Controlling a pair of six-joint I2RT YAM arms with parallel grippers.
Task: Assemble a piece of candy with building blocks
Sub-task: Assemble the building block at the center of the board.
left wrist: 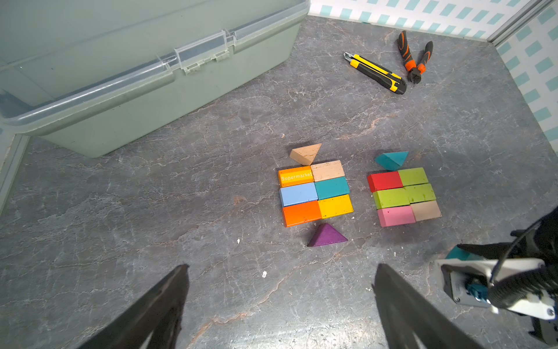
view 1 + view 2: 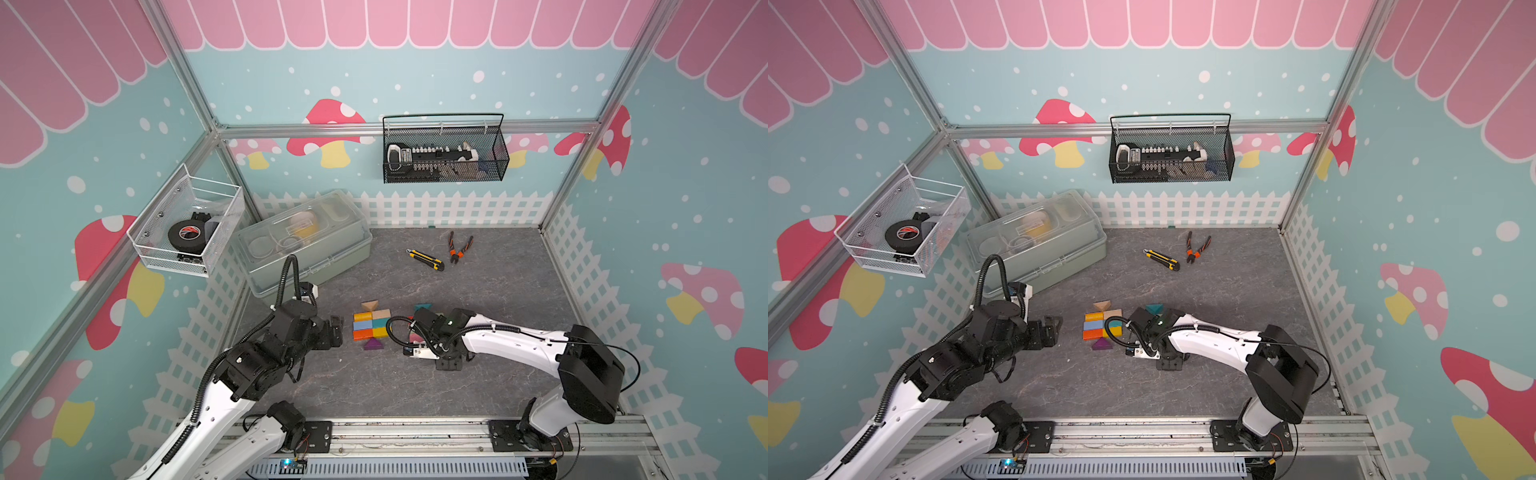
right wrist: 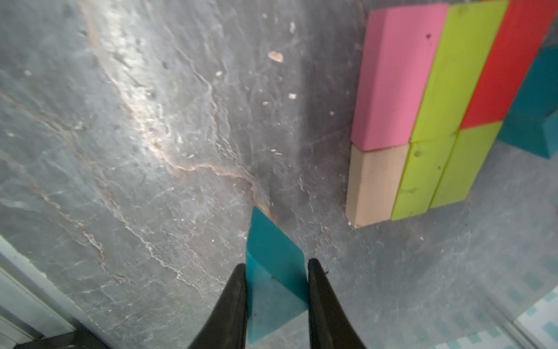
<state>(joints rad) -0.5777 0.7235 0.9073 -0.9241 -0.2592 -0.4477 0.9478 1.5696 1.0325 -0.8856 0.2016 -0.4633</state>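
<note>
Two flat rectangles of building blocks lie mid-table. One [image 1: 315,195] is orange, tan, blue, teal and yellow, with a tan wedge [image 1: 305,153] at its far end and a purple wedge [image 1: 327,236] at its near end. The other [image 1: 403,196] is red, green, pink and tan, with a teal wedge [image 1: 391,160] at its far end; my right arm covers most of it in both top views. My right gripper [image 3: 277,263] is shut on a second teal wedge [image 3: 268,238], low over the table near the pink-and-tan end. My left gripper [image 1: 282,267] stands open and empty, left of the blocks.
A yellow-black utility knife [image 2: 424,259] and orange-handled pliers [image 2: 459,247] lie at the back of the table. A lidded grey-green box [image 2: 303,241] fills the back left corner. Wire baskets [image 2: 444,153] hang on the walls. Fence-printed walls close in the table.
</note>
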